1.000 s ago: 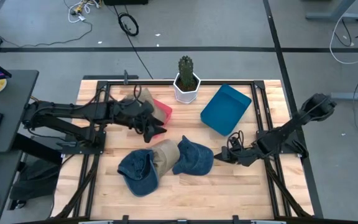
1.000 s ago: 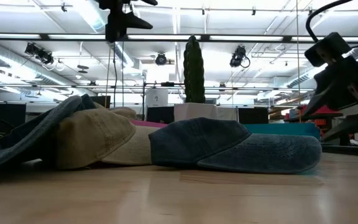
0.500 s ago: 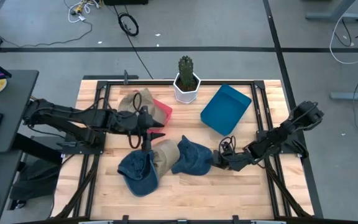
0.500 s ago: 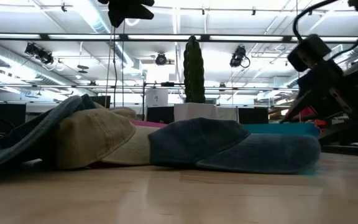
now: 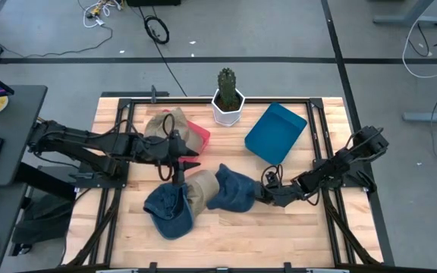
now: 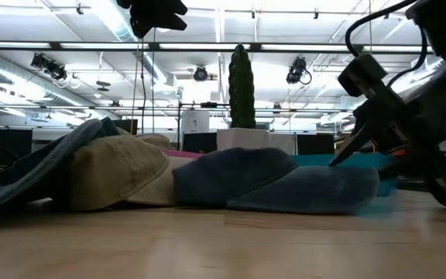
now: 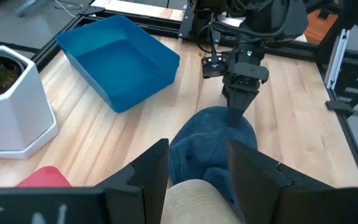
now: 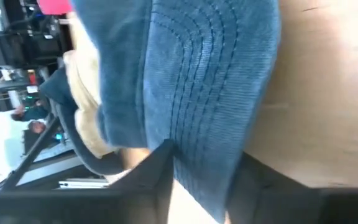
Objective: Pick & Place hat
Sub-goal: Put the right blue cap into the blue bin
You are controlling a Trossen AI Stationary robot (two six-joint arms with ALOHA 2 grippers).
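High view: right gripper (image 5: 265, 194) straddles blue hat (image 5: 234, 189) brim, unclenched; no legible writing.

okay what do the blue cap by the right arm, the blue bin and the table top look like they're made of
Blue cap: looks like denim or brushed cotton, matte, with woven texture and curved stitch rows across the brim the right claw is at.
Blue bin: likely molded plastic; smooth, uniform colour, soft sheen on its thin walls.
Table top: light wood planks with visible grain and seams, satin finish.
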